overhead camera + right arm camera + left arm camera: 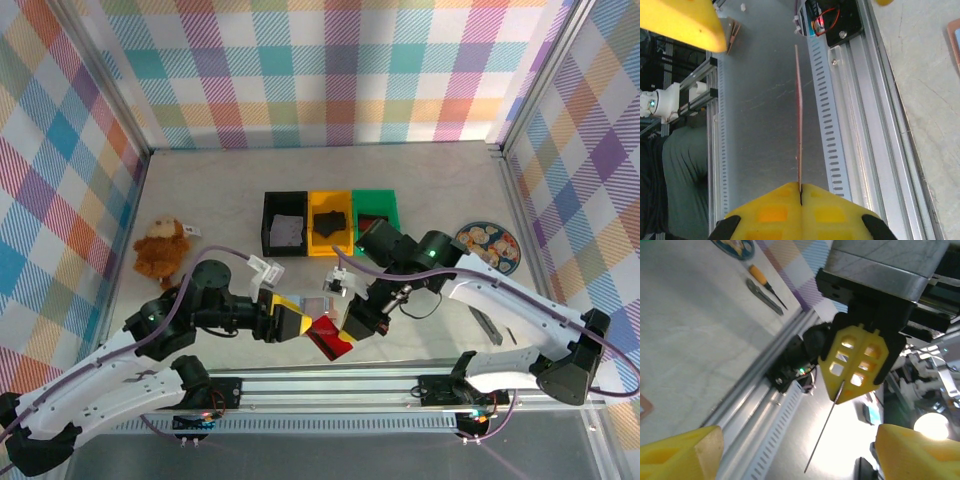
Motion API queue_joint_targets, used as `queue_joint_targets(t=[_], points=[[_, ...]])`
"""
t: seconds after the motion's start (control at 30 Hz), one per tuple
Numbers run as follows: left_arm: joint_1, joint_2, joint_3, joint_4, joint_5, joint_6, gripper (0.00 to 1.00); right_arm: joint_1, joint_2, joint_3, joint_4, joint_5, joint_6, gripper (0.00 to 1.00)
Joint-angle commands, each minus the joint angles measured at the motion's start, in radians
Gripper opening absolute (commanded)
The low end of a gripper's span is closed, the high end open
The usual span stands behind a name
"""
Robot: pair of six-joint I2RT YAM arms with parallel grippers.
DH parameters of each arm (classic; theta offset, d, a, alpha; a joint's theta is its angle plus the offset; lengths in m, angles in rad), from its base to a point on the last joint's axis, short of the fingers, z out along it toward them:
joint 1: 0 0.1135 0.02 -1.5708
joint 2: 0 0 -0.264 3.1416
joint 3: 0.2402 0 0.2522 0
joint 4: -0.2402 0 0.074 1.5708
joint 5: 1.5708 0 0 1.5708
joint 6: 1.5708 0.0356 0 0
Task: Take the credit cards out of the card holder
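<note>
My right gripper point(352, 322) hangs over the table's near edge, shut on a red credit card point(331, 339). The right wrist view has the card point(799, 115) edge-on, pinched between the yellow fingertips point(801, 192). My left gripper point(298, 324) faces it from the left with its jaws wide apart. In the left wrist view the card point(825, 432) is a thin line sticking out of the right gripper point(842, 390) and ending between my left gripper's point(800, 455) own yellow fingers point(682, 452), touching neither. The pinkish card holder point(322, 303) lies on the table just behind both grippers, and its corner point(955, 42) shows in the right wrist view.
Black point(270, 225), yellow point(345, 200) and green point(390, 208) bins stand in a row at mid-table. A plush monkey point(160, 248) sits at the left, a round patterned plate point(488, 245) at the right. A screwdriver point(765, 285) and a grey tool point(764, 297) lie near the aluminium rail point(330, 380).
</note>
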Motion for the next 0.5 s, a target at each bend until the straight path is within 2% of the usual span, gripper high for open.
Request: queue_joint_targets(t=[0.0,0.17,0.47], points=[[0.010,0.027,0.016,-0.009,0.123,0.003,0.76,0.010,0.003,0.003,-0.021,-0.046,-0.043,0.00],[0.010,0.062,0.035,-0.030,0.184,0.018,0.71,0.012,0.010,0.005,-0.024,-0.055,-0.048,0.00],[0.036,0.096,0.069,-0.082,0.188,0.074,0.61,0.019,0.033,0.005,-0.014,-0.039,-0.053,0.00]])
